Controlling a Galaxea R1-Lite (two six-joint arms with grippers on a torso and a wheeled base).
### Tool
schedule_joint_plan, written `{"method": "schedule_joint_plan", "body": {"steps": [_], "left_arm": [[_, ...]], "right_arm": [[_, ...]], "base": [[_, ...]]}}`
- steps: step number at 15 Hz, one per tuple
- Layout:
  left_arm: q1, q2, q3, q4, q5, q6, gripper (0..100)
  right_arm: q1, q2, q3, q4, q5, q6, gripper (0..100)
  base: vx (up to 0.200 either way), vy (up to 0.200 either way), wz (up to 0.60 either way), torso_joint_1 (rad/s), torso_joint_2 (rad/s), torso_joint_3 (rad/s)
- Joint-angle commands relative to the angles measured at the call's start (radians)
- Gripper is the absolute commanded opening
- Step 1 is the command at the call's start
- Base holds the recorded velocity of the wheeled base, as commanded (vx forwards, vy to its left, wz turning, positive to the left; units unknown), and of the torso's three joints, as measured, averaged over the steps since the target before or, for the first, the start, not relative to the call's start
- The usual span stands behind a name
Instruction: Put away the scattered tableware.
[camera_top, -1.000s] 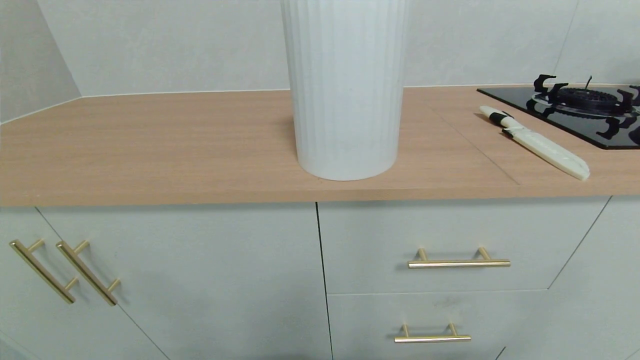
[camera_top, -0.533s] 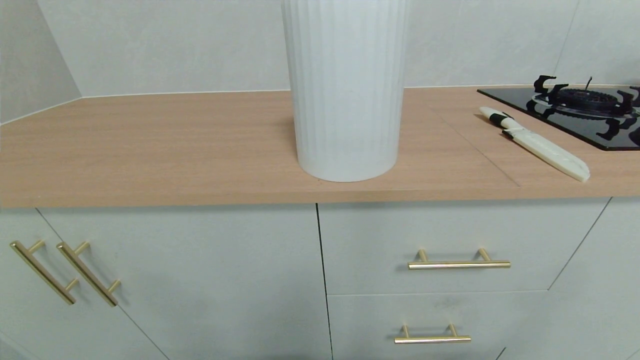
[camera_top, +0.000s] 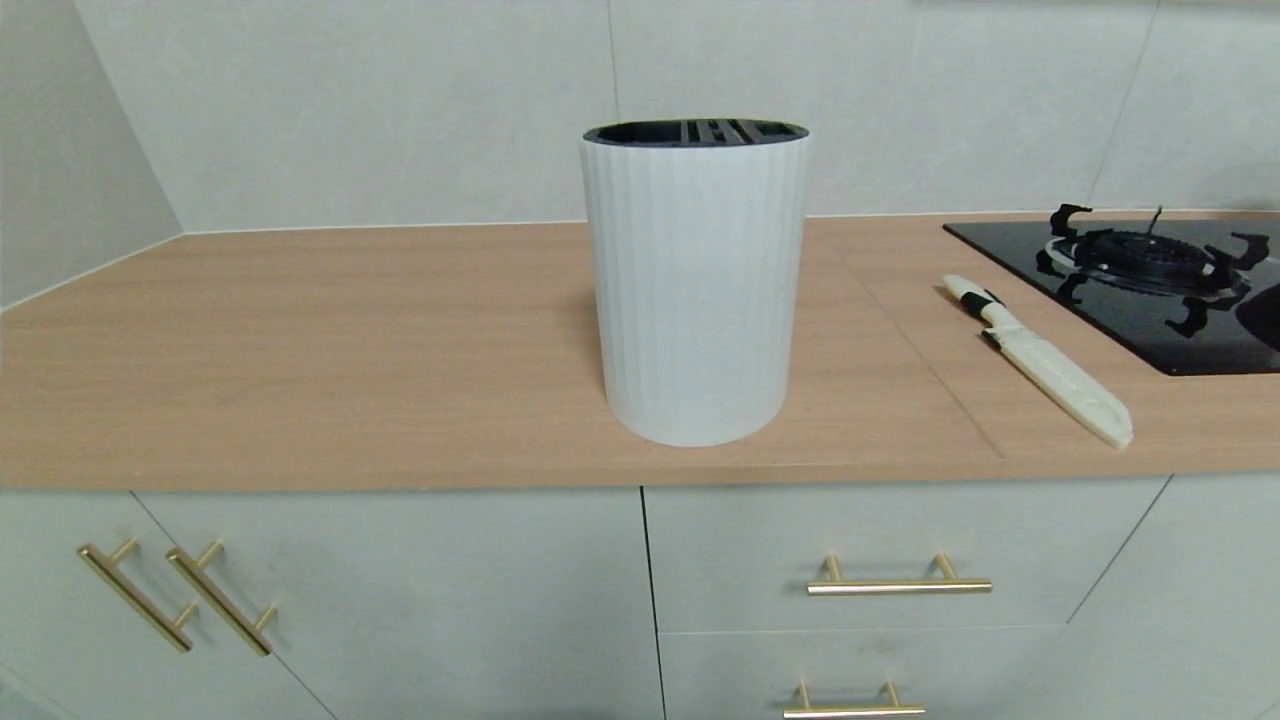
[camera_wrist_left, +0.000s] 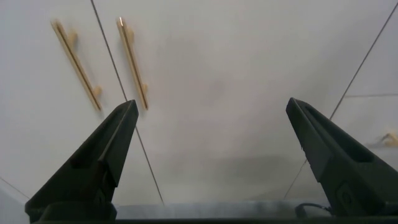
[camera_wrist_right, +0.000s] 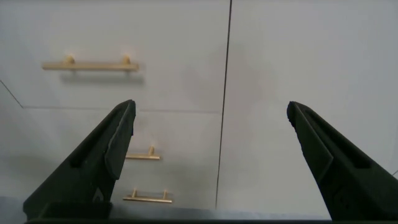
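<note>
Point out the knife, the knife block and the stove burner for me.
knife (camera_top: 1040, 362): head view, on the white blade, near the handle.
knife block (camera_top: 695, 290): head view, on the ribbed white side wall.
stove burner (camera_top: 1140, 250): head view, on the black grate.

From the head: looked forward and slightly down across the light wooden countertop (camera_top: 300, 350), fairly close. From the wrists: stared straight at the pale grey cabinet fronts (camera_wrist_left: 236, 81), close up, peeking out through the wide-spread left gripper (camera_wrist_left: 211, 102) and right gripper (camera_wrist_right: 211, 104). Shared with the head: those fronts and their slim brass bar handles (camera_top: 899, 586).
</note>
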Motion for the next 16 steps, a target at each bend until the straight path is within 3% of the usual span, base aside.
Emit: {"method": "schedule_joint_plan", "body": {"steps": [1,16], "left_arm": [[0.0,0.0,0.0,0.0,0.0,0.0,100],[0.0,0.0,0.0,0.0,0.0,0.0,100]], "right_arm": [[0.0,0.001,0.0,0.0,0.0,0.0,100],[0.0,0.001,0.0,0.0,0.0,0.0,100]], "base": [[0.0,0.0,0.0,0.163,-0.47,-0.3],[0.0,0.0,0.0,0.203,-0.5,-0.291]]}}
